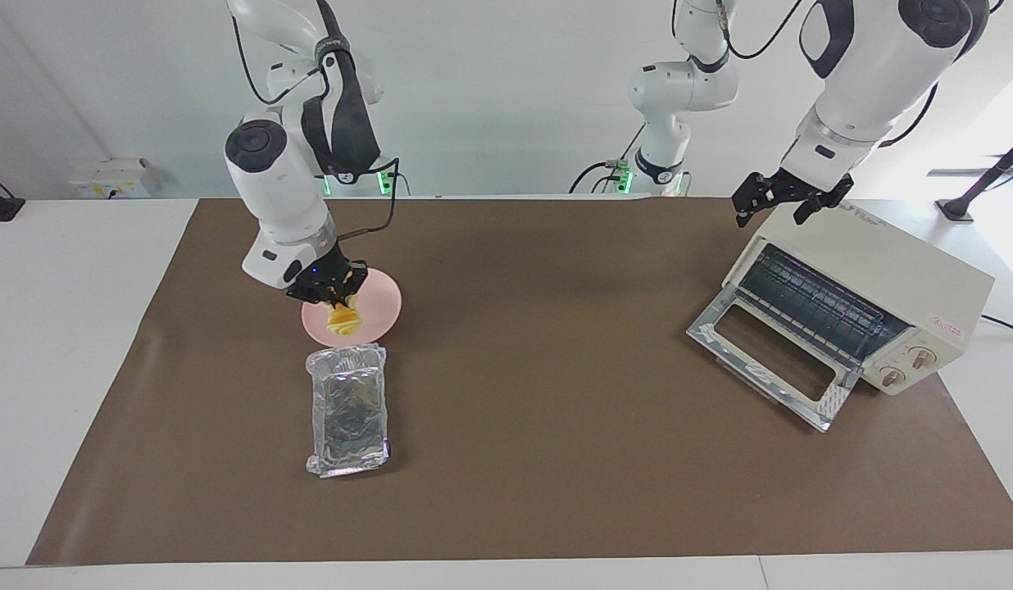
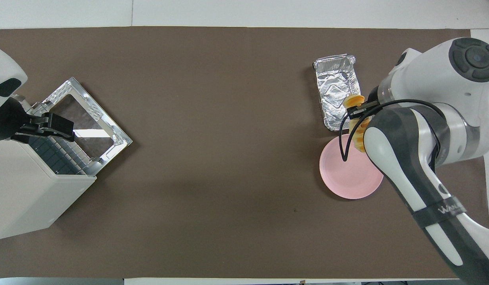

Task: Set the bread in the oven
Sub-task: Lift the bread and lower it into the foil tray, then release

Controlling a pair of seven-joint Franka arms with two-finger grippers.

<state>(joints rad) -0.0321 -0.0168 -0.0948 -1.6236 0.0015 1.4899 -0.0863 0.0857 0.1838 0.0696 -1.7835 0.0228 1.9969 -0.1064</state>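
The bread (image 1: 343, 319) is a small golden-yellow ridged loaf. It hangs level from my right gripper (image 1: 336, 295), which is shut on its upper part, just over the pink plate (image 1: 383, 306). In the overhead view the bread (image 2: 354, 101) shows beside the right arm's wrist. The cream-white oven (image 1: 883, 274) stands at the left arm's end of the table. Its glass door (image 1: 767, 360) is dropped open and the wire rack shows inside. My left gripper (image 1: 775, 205) is open and empty, over the oven's top edge above the opening. It also shows in the overhead view (image 2: 50, 126), as does the oven (image 2: 31, 198).
A crinkled silver foil tray (image 1: 348, 408) lies just farther from the robots than the plate and also shows from overhead (image 2: 336, 90). The pink plate (image 2: 347, 180) is bare there. A brown mat (image 1: 556, 328) covers the table.
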